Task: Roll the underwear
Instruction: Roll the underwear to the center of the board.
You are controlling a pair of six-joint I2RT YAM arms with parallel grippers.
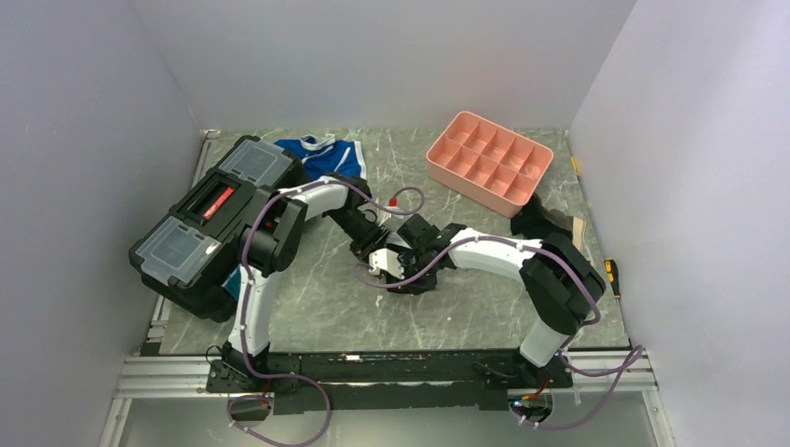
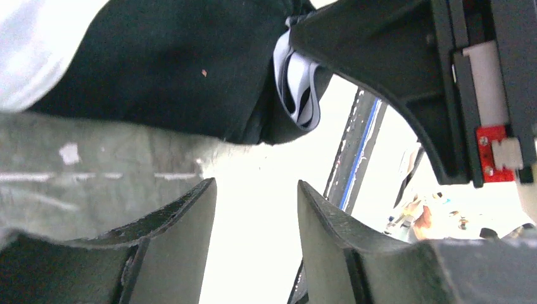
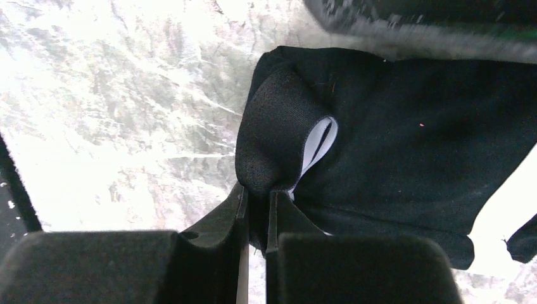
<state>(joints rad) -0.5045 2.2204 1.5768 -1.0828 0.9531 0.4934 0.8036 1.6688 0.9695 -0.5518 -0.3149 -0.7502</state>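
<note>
The underwear (image 3: 392, 145) is black fabric with a white stripe (image 3: 316, 142), lying on the grey marble table. My right gripper (image 3: 256, 190) is shut on a folded-up edge of it. In the left wrist view the underwear (image 2: 158, 63) lies just beyond my left gripper (image 2: 256, 183), which is open and empty, fingers apart and clear of the cloth. From above, both grippers meet at the table's middle, left (image 1: 373, 250) and right (image 1: 407, 261), and they hide most of the underwear (image 1: 410, 282).
A black toolbox (image 1: 219, 219) fills the left side. A blue-and-white shirt lies at the back behind it. A pink compartment tray (image 1: 489, 160) stands at the back right. A dark object (image 1: 545, 219) and a screwdriver (image 1: 610, 273) lie at the right edge.
</note>
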